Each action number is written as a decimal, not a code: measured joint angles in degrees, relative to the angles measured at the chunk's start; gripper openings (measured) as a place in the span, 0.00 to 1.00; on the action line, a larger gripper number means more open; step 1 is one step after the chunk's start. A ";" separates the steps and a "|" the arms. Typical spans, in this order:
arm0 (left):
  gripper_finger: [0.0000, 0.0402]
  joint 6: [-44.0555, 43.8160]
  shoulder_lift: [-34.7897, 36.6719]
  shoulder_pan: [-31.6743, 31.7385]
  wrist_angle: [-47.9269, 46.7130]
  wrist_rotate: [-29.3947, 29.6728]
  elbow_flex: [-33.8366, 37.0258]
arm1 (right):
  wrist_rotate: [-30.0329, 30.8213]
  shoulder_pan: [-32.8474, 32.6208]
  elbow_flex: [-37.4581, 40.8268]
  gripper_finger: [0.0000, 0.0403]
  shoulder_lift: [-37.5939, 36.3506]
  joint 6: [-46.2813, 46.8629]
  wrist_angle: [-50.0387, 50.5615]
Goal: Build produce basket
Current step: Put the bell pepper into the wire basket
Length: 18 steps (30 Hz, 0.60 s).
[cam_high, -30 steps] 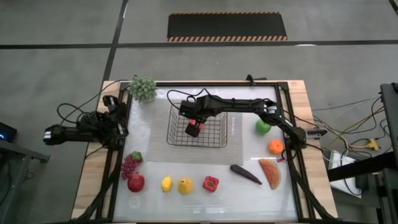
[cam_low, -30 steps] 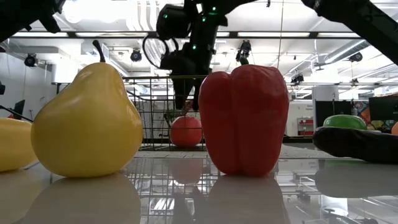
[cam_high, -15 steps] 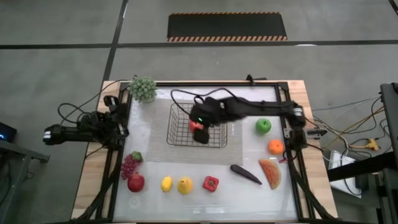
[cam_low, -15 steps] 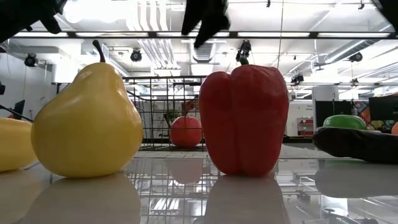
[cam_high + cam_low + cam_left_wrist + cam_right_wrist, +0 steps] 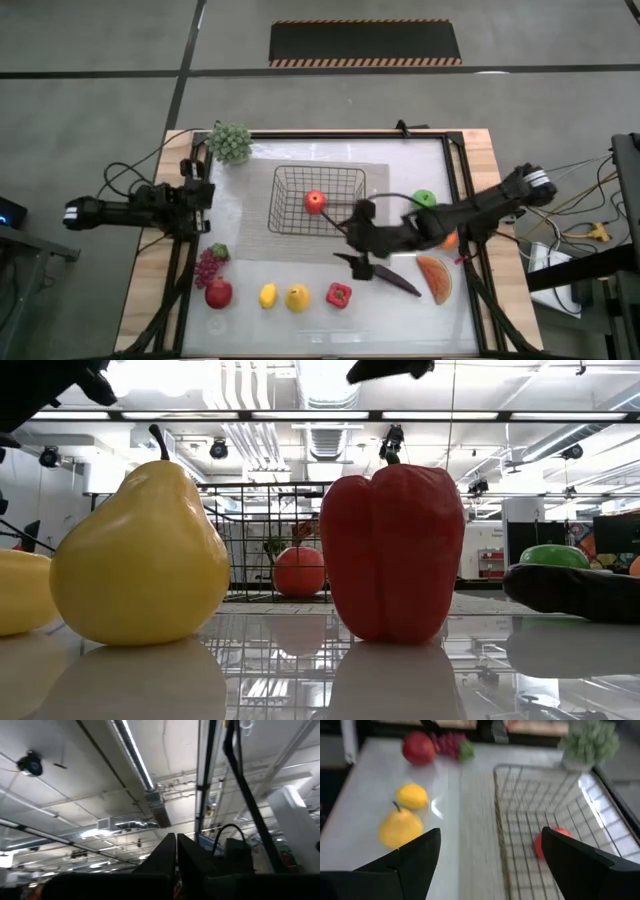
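With one apple already in the basket, the right gripper, jaws released, is held over the eggplant, whose long axis slants toward the desk's front-right corner; the left gripper is moving, clenched, at the left edge.

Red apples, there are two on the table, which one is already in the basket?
The red apple lying inside the wire basket near its middle. The other red apple sits on the table's near-left corner, beside the grapes.

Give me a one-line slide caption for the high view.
One red apple lies in the wire basket; the right claw, open, hovers near the eggplant.
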<state>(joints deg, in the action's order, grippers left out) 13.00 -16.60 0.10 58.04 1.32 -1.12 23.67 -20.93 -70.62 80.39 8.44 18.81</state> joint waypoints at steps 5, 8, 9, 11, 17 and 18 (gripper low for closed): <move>0.00 -4.08 -4.04 0.02 -0.03 -0.50 -0.51 | 1.68 -3.80 13.35 0.81 -6.87 -5.70 -19.03; 0.00 -8.13 -7.22 0.02 -0.04 -0.67 -0.62 | 1.17 -4.14 21.22 0.81 -9.76 -10.04 -31.02; 0.00 -9.68 -8.29 0.02 0.00 -0.68 -0.95 | 0.27 -3.98 23.82 0.81 -10.63 -11.34 -34.64; 0.00 -12.68 -10.05 0.02 0.08 -0.69 -1.70 | -1.36 -2.77 28.82 0.81 -11.71 -13.00 -41.49; 0.00 -16.39 -15.48 -0.47 1.67 -0.72 -5.76 | -7.68 1.93 39.84 0.81 -14.65 -12.69 -55.12; 0.00 -17.11 -16.49 -0.64 1.71 -0.76 -6.77 | -8.31 2.32 40.80 0.81 -15.15 -12.47 -56.25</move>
<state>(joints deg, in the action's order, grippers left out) -4.10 -33.10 -0.54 59.74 0.56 -7.89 15.36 -18.62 -29.82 65.23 -4.03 -37.44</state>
